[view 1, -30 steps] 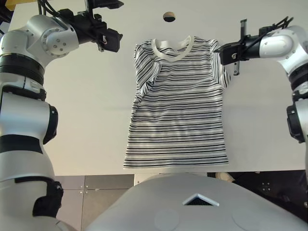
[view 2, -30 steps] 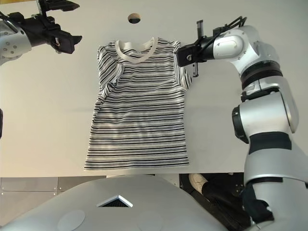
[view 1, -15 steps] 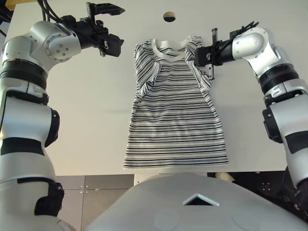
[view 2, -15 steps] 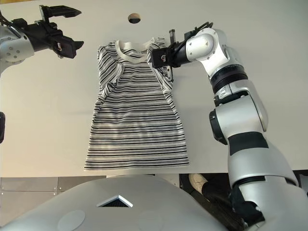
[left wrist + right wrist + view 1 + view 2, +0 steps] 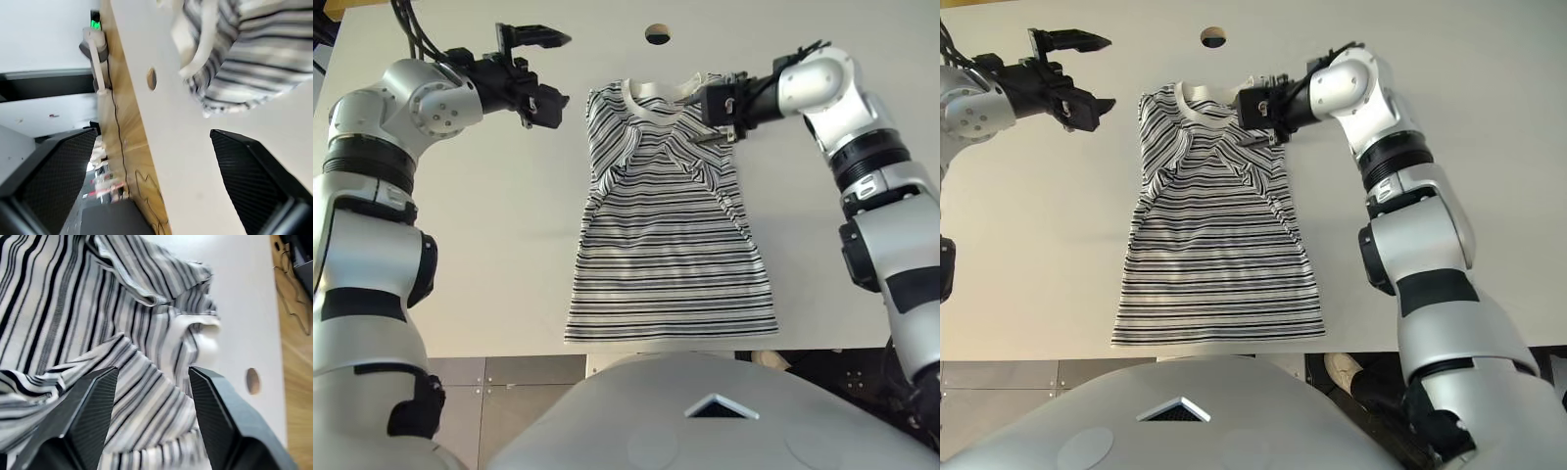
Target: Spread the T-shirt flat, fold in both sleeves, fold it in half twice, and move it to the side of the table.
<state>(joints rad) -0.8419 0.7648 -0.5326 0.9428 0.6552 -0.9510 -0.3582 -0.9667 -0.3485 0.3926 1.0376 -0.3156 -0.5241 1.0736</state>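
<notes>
My right end effector (image 5: pixel 718 105) is spread above the T-shirt's (image 5: pixel 671 255) folded-in right sleeve (image 5: pixel 707 164), so my left end effector (image 5: pixel 556 73), also spread, is nearer the bunched left sleeve (image 5: pixel 604 127), which lies just to its right on the counter (image 5: pixel 489 245).

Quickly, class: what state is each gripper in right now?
Left gripper: open, holding nothing.
Right gripper: at the folded-in sleeve of the T-shirt; partly open.

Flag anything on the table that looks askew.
The T-shirt is rumpled at the top: the sleeve on the robot's left is bunched inward, and the other lies crumpled across the chest by the right gripper.
</notes>
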